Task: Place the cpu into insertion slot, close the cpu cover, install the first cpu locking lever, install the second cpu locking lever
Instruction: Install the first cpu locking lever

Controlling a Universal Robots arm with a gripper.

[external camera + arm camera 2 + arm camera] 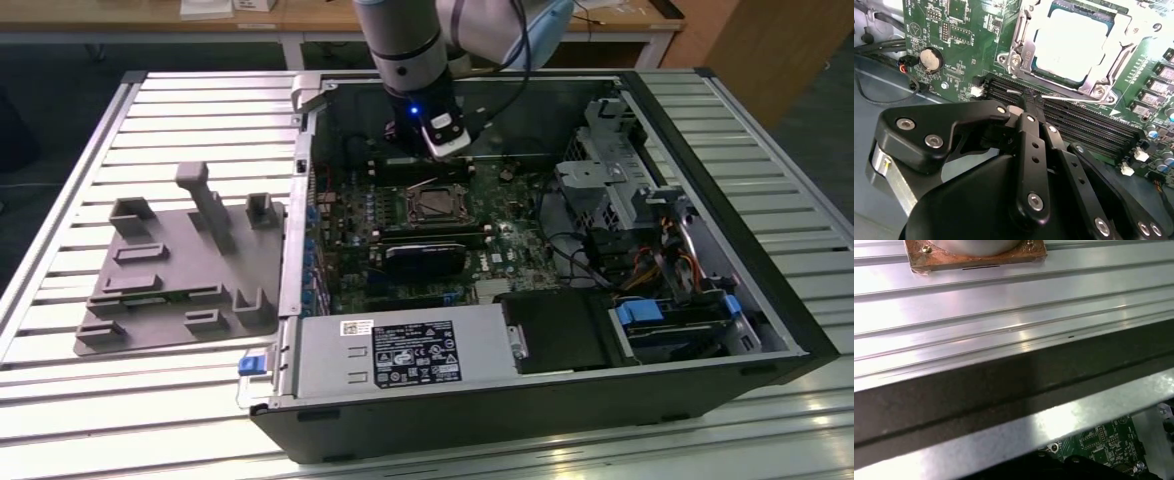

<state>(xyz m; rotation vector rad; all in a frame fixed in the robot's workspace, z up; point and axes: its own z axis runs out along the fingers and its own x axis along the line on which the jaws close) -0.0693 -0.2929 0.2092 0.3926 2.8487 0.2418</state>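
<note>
In the second wrist view the cpu (1069, 40) lies pale and square in the insertion slot, with the silvery cpu cover (1021, 52) lying flat around it. A thin wire locking lever (1079, 99) runs along the socket's edge above the long black slots. My gripper (1026, 106) has its black fingers drawn together right on that wire, which shows on both sides of the tips; whether it is clamped I cannot tell. In the exterior view the gripper (437, 152) hangs just behind the insertion slot (434, 207) inside the open computer case.
The case (534, 400) lies open on a slatted metal table (107, 400). A grey moulded fixture (174, 265) sits at the exterior view's left. A power supply (400, 355), drive cage (627, 190) and cables crowd the case. The first wrist view shows the table slats (1004, 305) and case rim (1054, 425).
</note>
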